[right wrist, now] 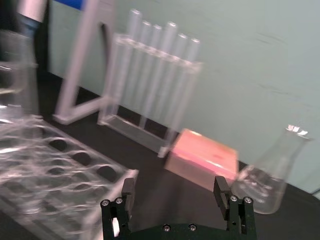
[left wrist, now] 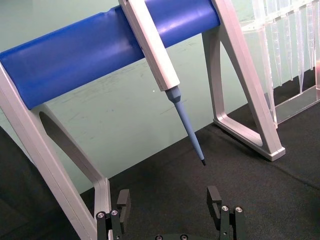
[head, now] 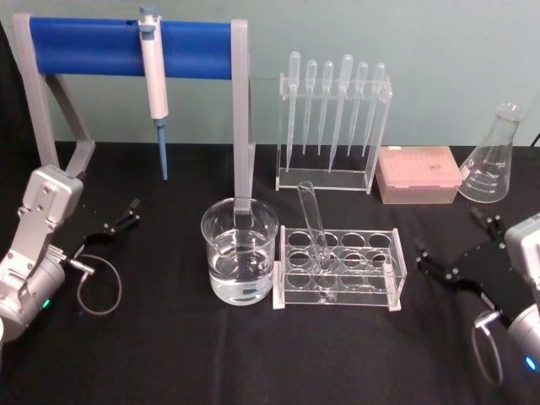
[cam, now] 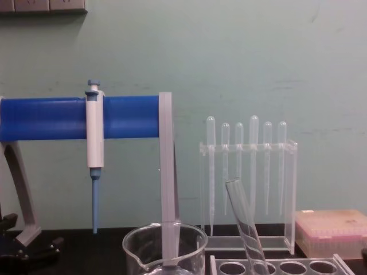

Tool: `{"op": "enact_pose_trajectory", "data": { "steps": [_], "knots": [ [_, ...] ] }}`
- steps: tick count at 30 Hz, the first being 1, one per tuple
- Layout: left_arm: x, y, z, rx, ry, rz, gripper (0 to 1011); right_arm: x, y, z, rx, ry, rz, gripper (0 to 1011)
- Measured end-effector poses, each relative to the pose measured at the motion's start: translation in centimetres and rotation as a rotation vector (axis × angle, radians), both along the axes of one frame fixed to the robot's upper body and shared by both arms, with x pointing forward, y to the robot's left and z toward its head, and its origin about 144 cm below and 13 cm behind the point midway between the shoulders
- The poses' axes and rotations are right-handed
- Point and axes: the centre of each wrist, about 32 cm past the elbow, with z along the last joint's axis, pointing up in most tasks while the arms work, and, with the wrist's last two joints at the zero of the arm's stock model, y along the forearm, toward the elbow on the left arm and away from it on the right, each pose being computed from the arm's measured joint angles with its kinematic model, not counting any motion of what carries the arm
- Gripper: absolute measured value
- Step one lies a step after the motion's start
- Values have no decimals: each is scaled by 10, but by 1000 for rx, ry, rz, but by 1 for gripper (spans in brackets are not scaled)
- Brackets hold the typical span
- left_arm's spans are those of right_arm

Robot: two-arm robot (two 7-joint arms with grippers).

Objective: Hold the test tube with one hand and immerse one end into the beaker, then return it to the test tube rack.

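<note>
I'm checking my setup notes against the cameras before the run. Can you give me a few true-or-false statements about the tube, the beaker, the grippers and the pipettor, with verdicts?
1. The wide clear glass test tube leans in the clear plastic rack with round holes. True.
2. The clear glass beaker with a spout is dry. False: it holds clear liquid.
3. The black right gripper grips the test tube. False: it is open, off to the rack's right, apart from the tube.
4. The black left gripper is open and holds nothing. True.
5. The blue-and-white pipettor lies on the table. False: it hangs from the stand's blue bar.
</note>
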Motion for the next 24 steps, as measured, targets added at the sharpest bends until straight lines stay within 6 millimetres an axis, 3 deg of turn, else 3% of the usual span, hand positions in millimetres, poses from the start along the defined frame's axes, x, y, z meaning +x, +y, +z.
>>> {"op": "enact_pose_trajectory", "data": {
  "steps": [5, 9, 24],
  "knots": [
    [0, 0, 0, 0, 0, 0, 1000, -17, 17, 12, 38, 43, 120, 1002],
    [0, 0, 0, 0, 0, 0, 1000, -11, 29, 18, 76, 75, 228, 1003],
    [0, 0, 0, 0, 0, 0, 1000, 58, 66, 39, 109, 147, 438, 1002]
  ]
}}
